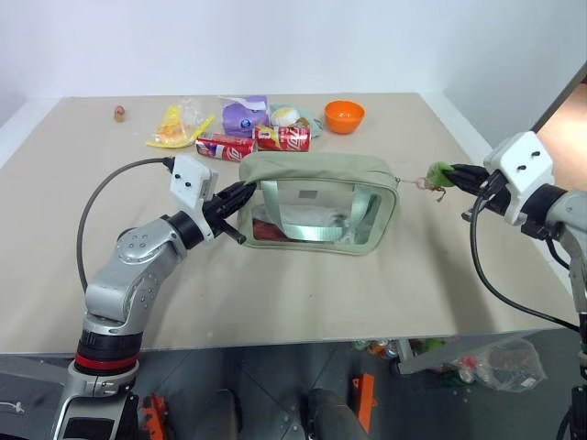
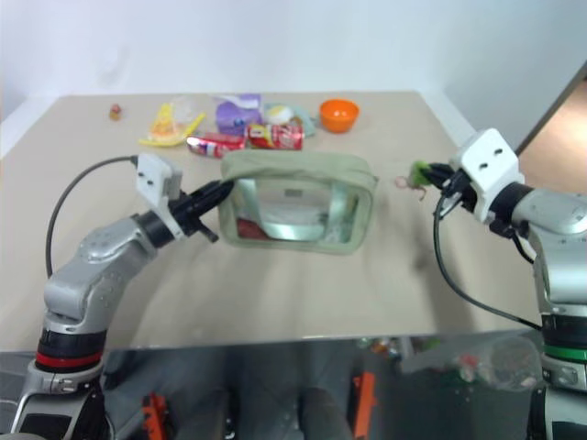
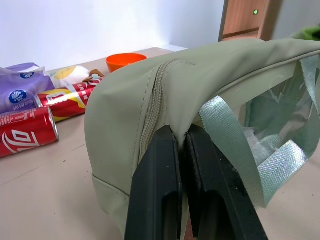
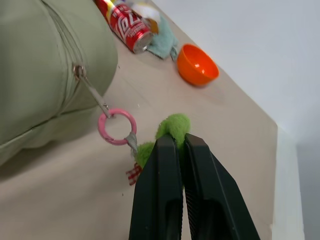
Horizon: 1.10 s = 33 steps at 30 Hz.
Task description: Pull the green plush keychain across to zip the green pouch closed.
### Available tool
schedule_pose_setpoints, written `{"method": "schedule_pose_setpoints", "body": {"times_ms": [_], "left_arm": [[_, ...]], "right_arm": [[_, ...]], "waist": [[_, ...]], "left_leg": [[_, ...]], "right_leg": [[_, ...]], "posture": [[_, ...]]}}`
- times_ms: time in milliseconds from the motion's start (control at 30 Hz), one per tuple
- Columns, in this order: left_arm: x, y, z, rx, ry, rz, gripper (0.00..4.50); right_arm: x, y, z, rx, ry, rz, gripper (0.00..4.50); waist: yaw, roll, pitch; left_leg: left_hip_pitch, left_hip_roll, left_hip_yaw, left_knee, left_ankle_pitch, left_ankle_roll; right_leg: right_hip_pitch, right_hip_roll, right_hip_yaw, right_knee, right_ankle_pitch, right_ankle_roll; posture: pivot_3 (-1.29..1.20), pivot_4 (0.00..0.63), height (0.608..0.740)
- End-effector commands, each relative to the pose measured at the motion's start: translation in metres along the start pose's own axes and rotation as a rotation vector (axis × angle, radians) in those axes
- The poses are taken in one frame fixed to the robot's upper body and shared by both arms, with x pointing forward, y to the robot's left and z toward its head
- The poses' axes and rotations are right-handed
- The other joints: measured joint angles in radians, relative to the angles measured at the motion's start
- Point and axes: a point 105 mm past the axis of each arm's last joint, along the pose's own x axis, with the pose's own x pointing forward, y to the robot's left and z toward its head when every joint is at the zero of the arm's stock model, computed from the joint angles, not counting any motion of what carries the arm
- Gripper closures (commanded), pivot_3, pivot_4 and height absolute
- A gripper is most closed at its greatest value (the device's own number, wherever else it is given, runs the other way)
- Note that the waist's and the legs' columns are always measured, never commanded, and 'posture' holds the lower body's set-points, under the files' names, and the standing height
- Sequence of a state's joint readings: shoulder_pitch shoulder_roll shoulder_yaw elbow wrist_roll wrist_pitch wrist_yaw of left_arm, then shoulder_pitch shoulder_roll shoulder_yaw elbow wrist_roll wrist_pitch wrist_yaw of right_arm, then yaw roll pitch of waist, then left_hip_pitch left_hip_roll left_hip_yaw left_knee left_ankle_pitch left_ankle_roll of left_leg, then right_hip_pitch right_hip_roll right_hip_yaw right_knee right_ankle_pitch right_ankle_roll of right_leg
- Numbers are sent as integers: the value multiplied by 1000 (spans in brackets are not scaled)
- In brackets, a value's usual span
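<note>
A: Keychain status? The green plush keychain (image 4: 171, 129) is pinched in the right gripper (image 4: 176, 141), jaws clamped on the fuzz, off the 3 o'clock end of the green pouch (image 1: 316, 203) in the head view, above the bench (image 1: 367, 284).

B: Linked to the zip?

A: Yes. Pink ring (image 4: 116, 126) and metal pull (image 4: 92, 90) run taut from the plush to the slider at the pouch's corner. Zipper looks run to that end, so the closing seems nearly or fully done.

B: Left side?

A: Left gripper (image 3: 182, 142), jaws shut on the pouch's fabric at its 9 o'clock end, right by the zipper seam (image 3: 152, 107). Good anchor.

B: Tips for the step?

A: Keep the pull in line with the zipper track, level, no yanking upward. Hold the left pinch firm so the pouch doesn't slide.

B: Any text?

A: Red cans (image 1: 282, 138) at 12 o'clock carry white script, not legible enough to name. Purple packet (image 1: 244, 116) has a blue round logo, unreadable. Orange bowl (image 1: 345, 115) plain.
</note>
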<state>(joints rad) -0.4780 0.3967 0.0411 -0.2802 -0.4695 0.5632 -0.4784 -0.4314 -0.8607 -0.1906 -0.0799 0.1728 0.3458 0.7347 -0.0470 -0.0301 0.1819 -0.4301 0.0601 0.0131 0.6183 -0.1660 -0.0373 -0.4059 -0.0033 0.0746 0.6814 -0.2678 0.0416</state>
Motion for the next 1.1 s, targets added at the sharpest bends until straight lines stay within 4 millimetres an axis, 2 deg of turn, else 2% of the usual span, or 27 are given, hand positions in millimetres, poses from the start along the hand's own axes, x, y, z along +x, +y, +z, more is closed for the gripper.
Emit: {"method": "schedule_pose_setpoints", "body": {"times_ms": [33,133,200,333,433,500,533,633,800,867,900,1000,1067,1100], "left_arm": [[-3,8,14,40,-46,48,4500],[-1,7,14,36,-46,48,4500],[0,5,13,34,-45,46,4500],[1,4,12,24,-33,42,4500],[-1,2,7,-13,-14,30,4500],[-2,0,6,-44,-8,6,3764],[-4,0,8,-61,-15,0,3633],[-11,7,18,-79,-47,-3,2650],[-24,19,29,-35,-42,-20,917],[-34,25,35,-26,-47,-29,206],[-39,27,38,-24,-48,-34,44],[-57,27,23,33,45,-58,44],[-69,22,10,53,95,-73,44],[-77,20,1,61,116,-73,44]], "right_arm": [[13,37,-1,22,-18,47,4461],[31,73,-17,93,-10,98,4461],[37,83,-24,99,-1,110,4461],[48,90,-36,146,-3,101,4461],[48,82,-30,193,-46,82,3754],[42,69,-21,243,-89,63,2991],[35,61,-16,275,-112,46,2696],[10,35,0,321,-171,0,1761],[-22,19,17,331,-208,-5,31],[-32,21,16,331,-191,17,0],[-37,23,14,326,-178,27,0],[-49,34,10,326,-147,84,0],[-54,48,8,319,-125,140,0],[-56,63,8,315,-113,200,0]], "waist": [[0,0,0],[-1,0,0],[0,0,0],[0,-1,-1],[1,-1,-1],[1,-1,-1],[1,-1,0],[2,0,0],[2,-1,0],[2,-1,0],[2,0,0],[-2,0,0],[-2,0,0],[-1,0,0]], "left_leg": [[0,0,0,0,0,0],[0,0,0,0,0,0],[0,0,0,0,0,-1],[0,0,1,1,1,-1],[0,0,0,1,1,-1],[1,0,0,1,1,0],[1,0,0,1,1,0],[0,0,0,1,1,0],[0,0,-1,0,1,0],[0,0,-1,-1,1,0],[0,0,-1,-1,1,0],[1,0,0,-1,0,0],[2,0,2,-1,0,0],[2,0,2,-1,0,0]], "right_leg": [[0,0,0,0,0,0],[0,1,0,0,0,0],[0,1,0,0,1,0],[1,0,0,0,1,1],[1,0,0,0,2,1],[1,0,0,0,2,1],[1,0,0,0,2,1],[0,0,0,0,2,1],[0,0,0,0,1,1],[0,0,0,0,0,1],[1,0,-1,0,0,1],[1,0,0,0,0,1],[1,0,2,0,0,1],[1,0,2,0,0,1]], "posture": [[0,150,740],[0,150,740],[0,150,740],[0,150,740],[0,150,740],[0,150,740],[0,150,740],[0,150,740],[0,150,740],[0,150,740],[0,150,740],[0,150,740],[0,150,740],[0,150,740]]}}
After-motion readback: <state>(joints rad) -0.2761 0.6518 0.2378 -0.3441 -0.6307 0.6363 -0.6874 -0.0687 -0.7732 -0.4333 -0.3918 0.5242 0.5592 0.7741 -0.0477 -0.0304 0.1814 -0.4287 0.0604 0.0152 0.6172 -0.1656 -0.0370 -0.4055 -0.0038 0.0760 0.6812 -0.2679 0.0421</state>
